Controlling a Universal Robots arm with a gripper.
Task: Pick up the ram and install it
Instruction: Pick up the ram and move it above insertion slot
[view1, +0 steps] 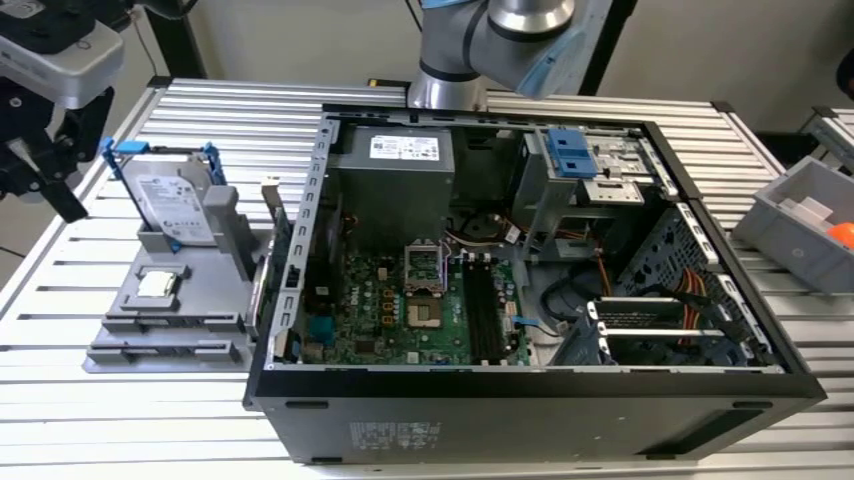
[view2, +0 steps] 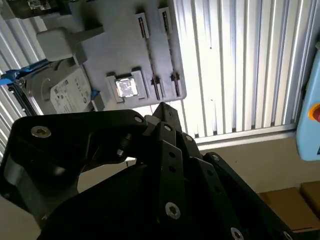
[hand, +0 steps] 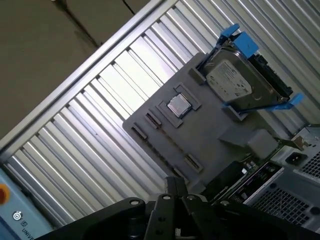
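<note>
Standing on edge, the ram is being held by the tray, on the side nearest the exterior camera, untouched. The gripper is being seen clenched on nothing, hovering apart from the ram at the exterior view's left. The chip and drive are being carried by the same tray.
</note>
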